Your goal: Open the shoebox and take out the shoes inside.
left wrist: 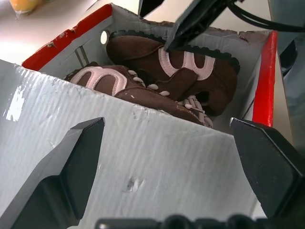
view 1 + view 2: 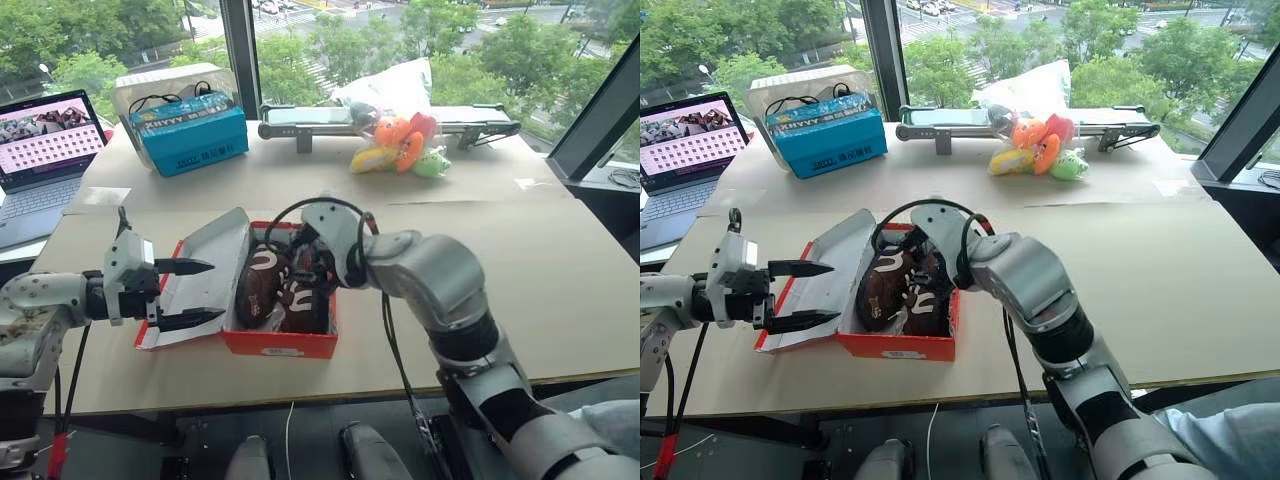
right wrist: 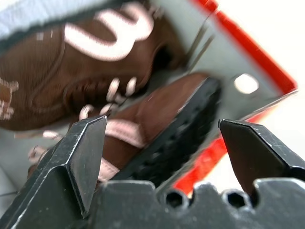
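Left eye view: shoebox open, right pincer over the shoes

One shoebox (image 2: 270,343) sits near-centre on the counter (image 2: 560,290), lid flung left. Two shoes (image 2: 262,285) lie inside, long axes near-to-far. Right pincer (image 3: 162,143), spread, hangs directly above them, nearer. Left pincer (image 2: 190,293), spread and empty, flanks the lid.

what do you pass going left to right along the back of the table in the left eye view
laptop → blue box → black bar → plush toys
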Action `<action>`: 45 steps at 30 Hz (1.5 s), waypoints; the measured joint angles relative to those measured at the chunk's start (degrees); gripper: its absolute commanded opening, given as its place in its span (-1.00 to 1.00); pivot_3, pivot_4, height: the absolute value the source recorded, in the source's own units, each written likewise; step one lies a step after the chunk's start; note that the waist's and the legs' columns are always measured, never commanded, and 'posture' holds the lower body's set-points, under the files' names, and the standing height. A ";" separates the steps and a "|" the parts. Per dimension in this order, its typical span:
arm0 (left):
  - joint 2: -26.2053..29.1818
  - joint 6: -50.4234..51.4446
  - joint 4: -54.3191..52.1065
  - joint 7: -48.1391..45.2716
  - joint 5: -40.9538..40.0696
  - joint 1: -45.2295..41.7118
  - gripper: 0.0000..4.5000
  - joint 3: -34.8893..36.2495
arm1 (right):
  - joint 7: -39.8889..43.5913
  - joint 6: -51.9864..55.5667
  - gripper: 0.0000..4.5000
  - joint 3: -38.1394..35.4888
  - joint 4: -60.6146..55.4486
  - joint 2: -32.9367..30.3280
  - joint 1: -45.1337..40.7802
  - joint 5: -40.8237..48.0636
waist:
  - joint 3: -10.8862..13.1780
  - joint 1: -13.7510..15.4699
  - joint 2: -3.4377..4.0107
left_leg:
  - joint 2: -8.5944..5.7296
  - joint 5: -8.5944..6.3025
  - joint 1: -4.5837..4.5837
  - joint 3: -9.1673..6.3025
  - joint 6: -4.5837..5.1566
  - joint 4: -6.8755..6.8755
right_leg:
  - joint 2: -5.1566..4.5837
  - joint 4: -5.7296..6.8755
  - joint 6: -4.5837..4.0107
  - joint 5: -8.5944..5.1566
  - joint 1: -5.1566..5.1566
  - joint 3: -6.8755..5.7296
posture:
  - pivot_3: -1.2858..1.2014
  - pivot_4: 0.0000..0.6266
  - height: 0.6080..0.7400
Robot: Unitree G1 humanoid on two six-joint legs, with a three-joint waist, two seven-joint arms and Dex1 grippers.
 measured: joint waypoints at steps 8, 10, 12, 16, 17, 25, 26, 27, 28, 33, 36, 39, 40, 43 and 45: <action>0.00 0.01 -0.43 0.30 0.00 0.15 1.00 0.00 | -1.19 -0.03 0.97 0.18 1.22 1.30 1.56 0.52 | 0.00 0.03 0.00 | 0.00 0.00 0.01 0.00 0.00 0.00 | 0.00 -0.01 0.05 -0.03 0.01 -0.01 | 0.03 -0.52 1.00; 0.00 0.04 -0.58 0.45 -0.01 0.17 1.00 0.01 | -1.57 -0.74 0.97 0.58 1.54 1.35 2.90 0.49 | -0.01 0.04 -0.01 | 0.00 0.00 0.01 0.00 0.00 0.00 | 0.00 -0.01 0.07 -0.04 0.02 0.00 | 0.03 -0.52 1.00; 0.00 0.07 -0.89 0.56 -0.07 0.17 1.00 0.01 | -2.01 -1.70 0.97 1.23 1.65 1.28 3.50 0.48 | -0.01 0.04 -0.01 | 0.00 0.00 0.03 0.00 0.00 0.00 | 0.00 -0.01 0.17 -0.10 0.04 0.00 | 0.03 -0.52 1.00; -0.02 0.07 -1.09 0.76 -0.12 0.16 1.00 0.01 | -2.10 -3.66 0.97 2.40 1.87 0.53 4.90 0.48 | -0.02 0.04 -0.02 | 0.00 0.00 0.19 -0.01 0.00 0.00 | 0.00 -0.04 0.29 -0.17 0.26 -0.01 | 0.03 -0.52 1.00; -0.05 0.07 -1.09 0.84 -0.15 0.16 1.00 0.01 | -2.09 -4.05 0.87 2.65 2.00 0.44 4.95 0.48 | -0.02 0.04 -0.03 | 0.00 0.00 0.23 -0.01 0.00 0.00 | 0.00 -0.06 0.30 -0.18 0.32 -0.01 | 0.03 -0.52 1.00; -0.15 0.08 -1.09 1.44 -0.57 0.12 1.00 0.01 | -2.05 -6.04 -0.17 4.33 3.16 0.09 5.39 0.35 | -0.04 0.02 -0.06 | 0.00 0.00 0.66 -0.04 0.00 0.00 | 0.00 -0.13 0.33 -0.21 0.79 -0.01 | 0.03 -0.52 1.00; -0.15 0.08 -1.09 1.44 -0.65 0.12 1.00 0.01 | -2.11 -6.30 -0.29 4.32 3.18 -0.03 5.50 0.24 | -0.05 0.03 -0.06 | 0.00 0.00 0.68 -0.05 0.00 0.00 | 0.00 -0.12 0.33 -0.21 0.79 -0.01 | 0.03 -0.52 1.00; -0.15 0.08 -1.09 1.46 -0.72 0.12 1.00 0.01 | -2.16 -6.44 -0.42 4.32 3.18 -0.11 5.58 0.13 | -0.05 0.03 -0.06 | 0.00 0.00 0.68 -0.05 0.00 0.00 | 0.00 -0.12 0.33 -0.21 0.79 -0.02 | 0.03 -0.52 1.00; -0.15 0.08 -1.09 1.48 -0.78 0.11 1.00 0.01 | -2.17 -6.50 -0.51 4.31 3.18 -0.29 5.60 0.05 | -0.05 0.03 -0.06 | 0.00 0.00 0.68 -0.05 0.00 0.00 | 0.00 -0.12 0.33 -0.21 0.79 -0.01 | 0.03 -0.52 1.00; -0.21 0.08 -1.09 1.63 -0.81 -0.09 1.00 0.01 | -2.15 -6.61 -0.79 4.14 3.16 -0.68 5.60 0.00 | -0.05 0.04 -0.06 | 0.00 0.00 0.68 -0.05 0.00 0.00 | 0.00 -0.13 0.33 -0.21 0.79 -0.01 | 0.03 -0.52 1.00; -0.38 0.06 -1.08 1.66 -0.83 -0.46 1.00 0.01 | -2.13 -6.61 -0.79 3.87 3.19 -0.72 5.58 -0.04 | -0.05 0.04 -0.06 | 0.00 0.00 0.68 -0.05 0.00 0.00 | 0.00 -0.13 0.33 -0.21 0.79 -0.01 | 0.03 -0.52 1.00; -0.78 -0.05 -1.07 1.67 -0.80 -1.02 1.00 0.00 | -2.17 -6.57 -0.79 3.17 3.50 -0.71 5.30 -0.06 | -0.05 0.04 -0.06 | 0.00 0.00 0.67 -0.05 0.00 0.00 | 0.00 -0.13 0.33 -0.20 0.79 -0.01 | 0.03 -0.52 1.00; -0.81 -0.07 -1.05 1.66 -0.79 -1.10 1.00 -0.01 | -2.30 -6.22 -0.79 1.84 3.97 0.02 5.02 -0.04 | -0.05 0.05 -0.06 | 0.00 0.00 0.67 -0.05 0.00 0.00 | 0.00 -0.13 0.33 -0.20 0.79 -0.01 | 0.03 -0.52 1.00; -1.00 -0.16 -1.03 1.56 -0.76 -1.34 1.00 -0.06 | -3.38 -3.86 -0.79 -3.38 5.73 3.79 4.17 -0.14 | -0.04 -0.12 -0.05 | 0.01 0.00 0.63 -0.05 0.00 0.00 | 0.02 -0.10 0.32 -0.18 0.70 -0.01 | 0.03 -0.52 1.00; -1.06 -0.20 -0.89 1.41 -0.71 -1.62 1.00 -0.10 | -4.25 -1.98 -0.79 -7.93 7.19 6.38 3.02 -0.21 | -0.02 -0.13 -0.03 | 0.01 0.00 0.54 -0.05 0.00 -0.01 | 0.02 -0.09 0.32 -0.18 0.60 -0.01 | 0.03 -0.52 1.00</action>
